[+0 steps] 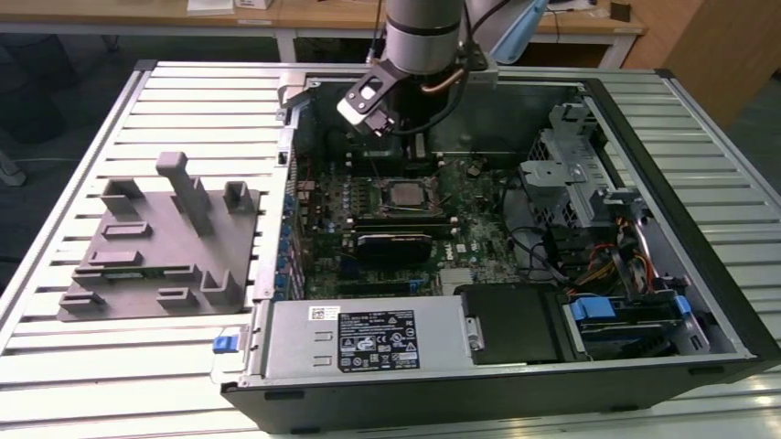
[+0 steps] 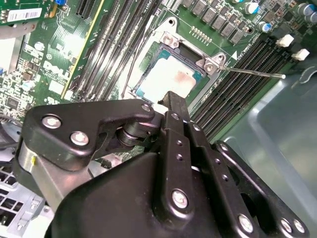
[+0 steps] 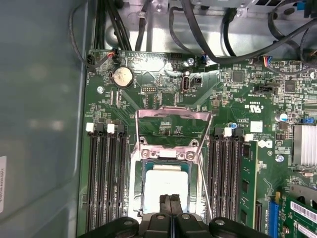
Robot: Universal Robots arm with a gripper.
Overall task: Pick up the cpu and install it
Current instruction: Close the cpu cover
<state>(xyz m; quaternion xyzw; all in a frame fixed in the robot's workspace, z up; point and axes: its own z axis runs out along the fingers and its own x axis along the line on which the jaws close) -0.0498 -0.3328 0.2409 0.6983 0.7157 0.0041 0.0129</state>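
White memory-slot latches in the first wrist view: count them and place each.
4. Two latches head the memory slots beside the grey case wall; two more head the slots across the cpu. The jaws may hide others.

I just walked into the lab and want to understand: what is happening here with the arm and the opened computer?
A robot arm reaches into the open black computer case. Its black gripper, fingers shut together, hangs over the small square silvery-white cpu, which lies in the metal socket on the green motherboard. The socket's grey metal cover plate is flipped open. Whether the fingertips touch the chip cannot be told. A grey plastic fixture block sits beside the case, on the exterior view's left.
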